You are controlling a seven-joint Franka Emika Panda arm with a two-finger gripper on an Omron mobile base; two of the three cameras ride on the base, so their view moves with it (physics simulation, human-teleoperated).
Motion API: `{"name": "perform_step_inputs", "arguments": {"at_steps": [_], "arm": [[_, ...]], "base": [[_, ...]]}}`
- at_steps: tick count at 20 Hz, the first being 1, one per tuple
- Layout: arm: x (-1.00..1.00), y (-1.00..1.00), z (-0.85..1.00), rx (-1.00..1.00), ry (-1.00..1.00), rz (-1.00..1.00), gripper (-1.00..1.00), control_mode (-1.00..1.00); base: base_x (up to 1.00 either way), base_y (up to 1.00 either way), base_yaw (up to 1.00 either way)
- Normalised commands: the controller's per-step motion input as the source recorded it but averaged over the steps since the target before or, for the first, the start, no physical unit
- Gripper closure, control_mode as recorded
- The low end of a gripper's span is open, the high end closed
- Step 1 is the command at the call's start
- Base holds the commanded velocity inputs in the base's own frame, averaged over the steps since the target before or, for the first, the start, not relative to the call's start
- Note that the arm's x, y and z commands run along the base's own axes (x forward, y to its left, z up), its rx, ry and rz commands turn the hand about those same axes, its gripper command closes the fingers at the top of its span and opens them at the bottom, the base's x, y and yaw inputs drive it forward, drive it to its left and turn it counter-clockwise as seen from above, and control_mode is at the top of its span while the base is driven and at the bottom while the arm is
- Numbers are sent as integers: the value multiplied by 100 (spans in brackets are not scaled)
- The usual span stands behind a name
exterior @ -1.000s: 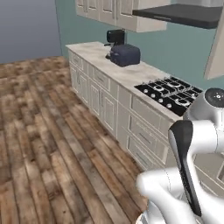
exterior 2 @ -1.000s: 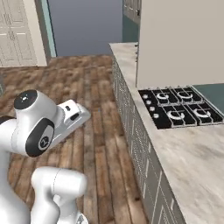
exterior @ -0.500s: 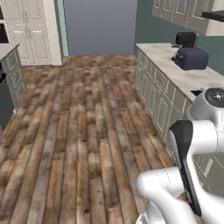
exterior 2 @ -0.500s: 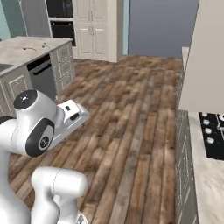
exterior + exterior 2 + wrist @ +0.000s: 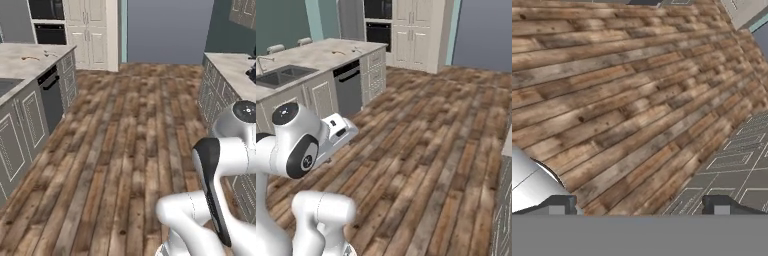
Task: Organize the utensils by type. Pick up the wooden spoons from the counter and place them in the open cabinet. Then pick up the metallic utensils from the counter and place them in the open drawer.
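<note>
A beige marbled counter (image 5: 25, 57) over grey panelled fronts stands at the left, seen also as the counter (image 5: 321, 57) in the right base view. Small slim utensils lie on its far end: a brownish one (image 5: 31, 58), a tan one (image 5: 337, 51) and a greyer one (image 5: 358, 49), all too small to name surely. My gripper (image 5: 642, 207) is open with nothing between its fingertips (image 5: 562, 205), and it points down at the wooden floor. The white hand (image 5: 338, 131) sits low beside the arm. The open cabinet and the open drawer are out of view.
A wide plank floor (image 5: 125, 150) lies ahead. The counter has a sink (image 5: 283, 75) and a dark dishwasher front (image 5: 348, 87). Wall ovens (image 5: 47, 20) stand at the back. Another counter (image 5: 232, 67) runs along the right. Grey cabinet panels (image 5: 732, 165) are near the hand.
The whole picture has swung as the base turned: the stove counter slid off to the right and the sink counter came in at the left. The gripper stays open.
</note>
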Motion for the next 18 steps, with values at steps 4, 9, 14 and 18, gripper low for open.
{"name": "perform_step_inputs", "arguments": {"at_steps": [4, 9, 14, 18], "arm": [[0, 0, 0, 0, 0, 0, -100, 100], [0, 0, 0, 0, 0, 0, -100, 100], [0, 0, 0, 0, 0, 0, -100, 100], [0, 0, 0, 0, 0, 0, -100, 100]], "base": [[78, 26, 24], [97, 19, 21], [100, 11, 17], [100, 8, 20]]}}
